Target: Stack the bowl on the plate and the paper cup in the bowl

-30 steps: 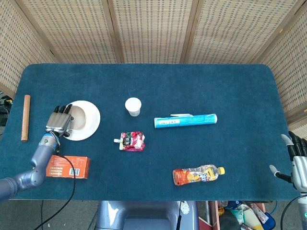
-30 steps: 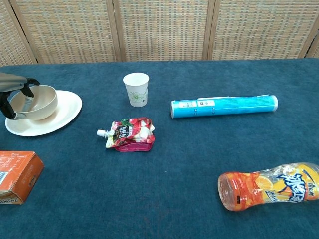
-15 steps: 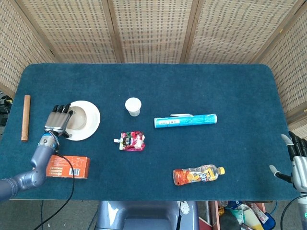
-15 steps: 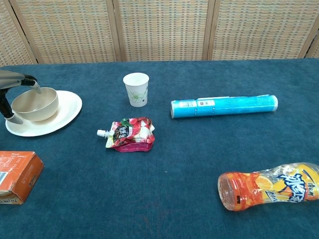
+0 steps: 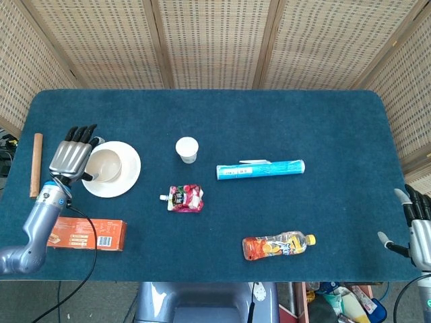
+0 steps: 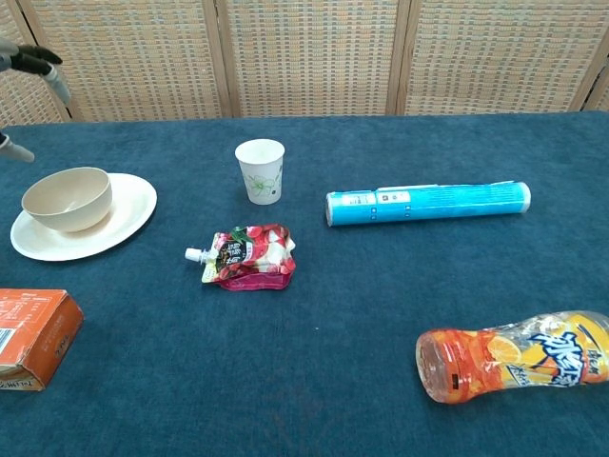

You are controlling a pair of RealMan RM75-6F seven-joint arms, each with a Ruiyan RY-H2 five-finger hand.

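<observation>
The cream ceramic bowl already sits upright on the round cream plate, near the left edge of the blue tabletop, slightly toward the plate's left side. The left hand hangs above the plate's left rim with its fingers spread and nothing in them; from the head view it overlaps the rim, but the chest view shows only fingertips high at the top left corner, well clear of the bowl. The right hand waits off the right edge of the tabletop, fingers apart and empty.

That leaves the white paper cup with a leaf print, standing upright toward the middle of the tabletop, between the plate and the long light-blue tube. A red fruit pouch lies just in front of it.

The cup is the next step, and the left hand looks the nearer one. A thin paper wall will likely buckle, so a light hold around the upper half, thumb opposite the fingers, seems wise. Approach from the left side rather than over the pouch, lift straight up, carry it above the bowl's rim, and lower it upright into the centre before letting go, so the bowl does not slide on the plate.
</observation>
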